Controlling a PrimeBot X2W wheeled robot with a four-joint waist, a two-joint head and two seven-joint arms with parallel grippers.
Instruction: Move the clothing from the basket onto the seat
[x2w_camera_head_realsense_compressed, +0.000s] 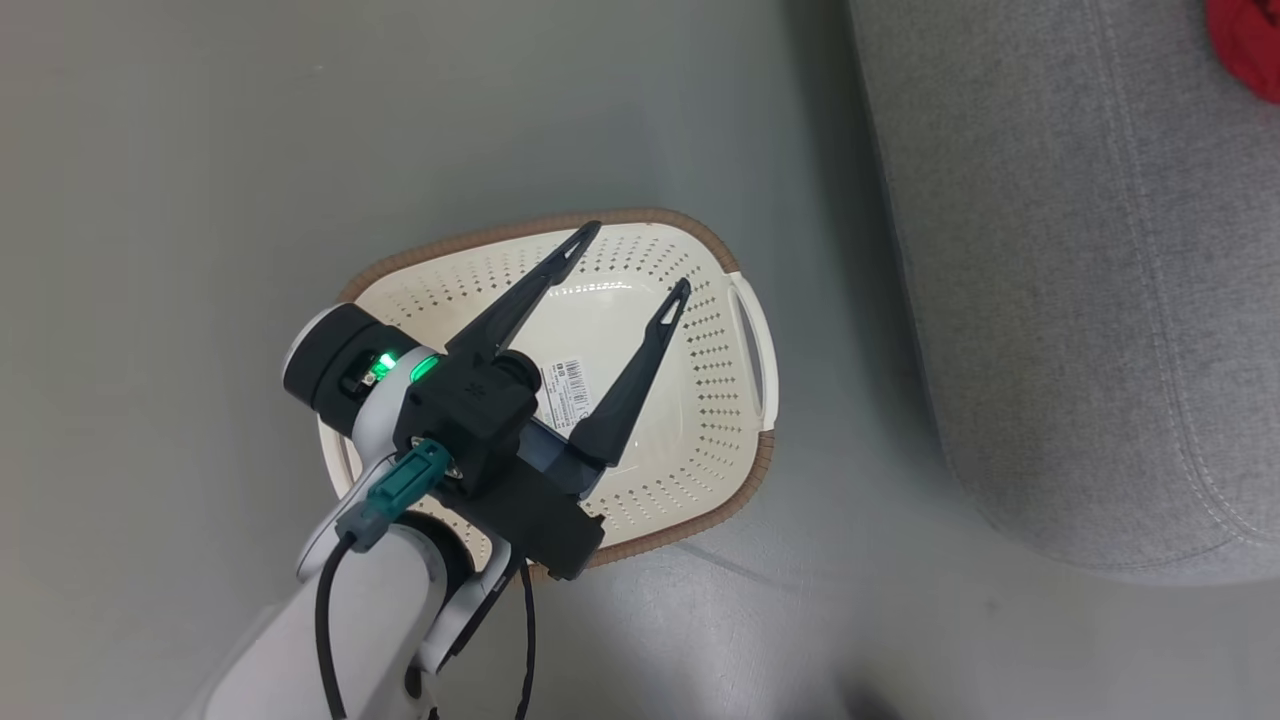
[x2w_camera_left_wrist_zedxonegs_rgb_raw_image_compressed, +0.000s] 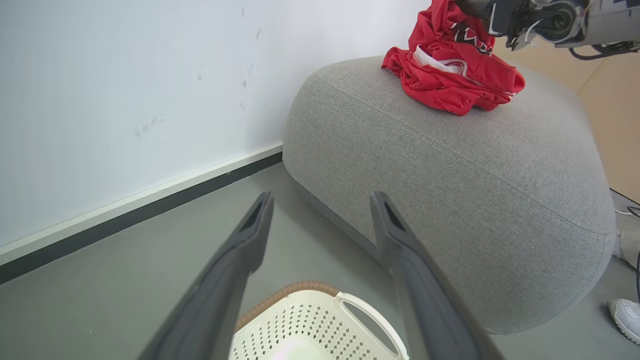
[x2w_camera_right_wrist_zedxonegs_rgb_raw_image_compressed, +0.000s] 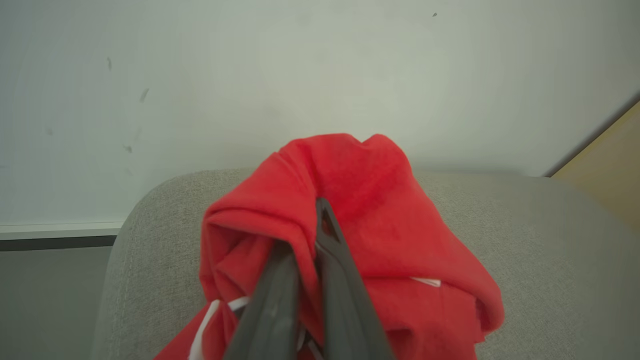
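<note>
The cream basket (x2w_camera_head_realsense_compressed: 700, 400) with its brown rim sits on the floor and holds no clothing; a barcode sticker shows on its bottom. My left gripper (x2w_camera_head_realsense_compressed: 632, 262) hovers open over it, fingers spread wide and holding nothing; in the left wrist view the left gripper (x2w_camera_left_wrist_zedxonegs_rgb_raw_image_compressed: 320, 207) points past the basket's handle (x2w_camera_left_wrist_zedxonegs_rgb_raw_image_compressed: 372, 320) toward the seat (x2w_camera_left_wrist_zedxonegs_rgb_raw_image_compressed: 475, 180). Red clothing (x2w_camera_left_wrist_zedxonegs_rgb_raw_image_compressed: 450, 75) is piled on top of the seat. My right gripper (x2w_camera_right_wrist_zedxonegs_rgb_raw_image_compressed: 312, 225) is shut on a fold of red clothing (x2w_camera_right_wrist_zedxonegs_rgb_raw_image_compressed: 380, 200), holding it up above the seat (x2w_camera_right_wrist_zedxonegs_rgb_raw_image_compressed: 550, 240). A scrap of red clothing (x2w_camera_head_realsense_compressed: 1245, 40) shows on the seat (x2w_camera_head_realsense_compressed: 1080, 260) in the head view.
A white wall (x2w_camera_left_wrist_zedxonegs_rgb_raw_image_compressed: 125, 90) with a dark baseboard runs behind the seat. Grey floor (x2w_camera_head_realsense_compressed: 200, 150) surrounds the basket. A white shoe (x2w_camera_left_wrist_zedxonegs_rgb_raw_image_compressed: 625, 315) and a cable lie on the floor at the far right of the left wrist view.
</note>
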